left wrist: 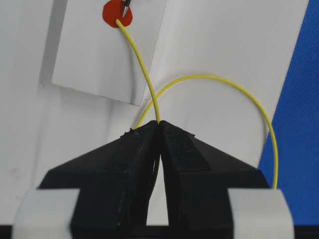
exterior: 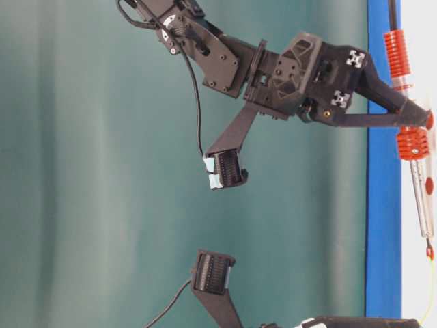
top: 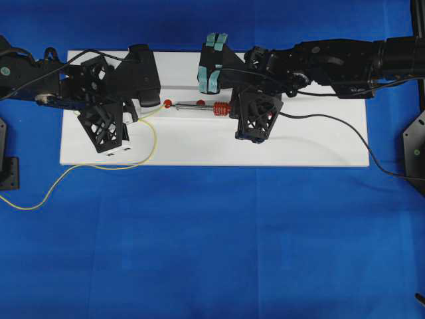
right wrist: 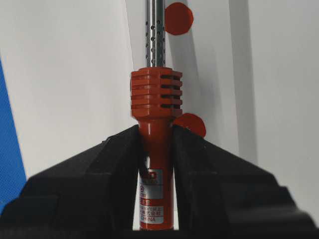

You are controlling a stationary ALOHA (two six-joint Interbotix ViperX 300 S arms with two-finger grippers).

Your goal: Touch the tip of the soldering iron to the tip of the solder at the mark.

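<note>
My left gripper [left wrist: 159,123] is shut on the solder [left wrist: 144,69], a thin yellow wire. The wire's free end lies on the red round mark [left wrist: 117,13]. The dark pointed tip of the soldering iron [left wrist: 126,6] comes down onto the same mark, just beside the wire's end; I cannot tell whether they touch. My right gripper [right wrist: 155,132] is shut on the soldering iron's [right wrist: 155,99] red-orange handle, below its ribbed collar. Overhead, the soldering iron [top: 199,104] lies level, pointing left at the mark [top: 168,104], between the left gripper [top: 157,104] and the right gripper [top: 234,110].
A white board [top: 299,143] on the blue cloth carries everything. The solder [top: 154,136] loops over the board's front edge and trails off left across the cloth. Two more red dots [right wrist: 178,18] sit under the iron. A black cord [top: 345,129] runs right.
</note>
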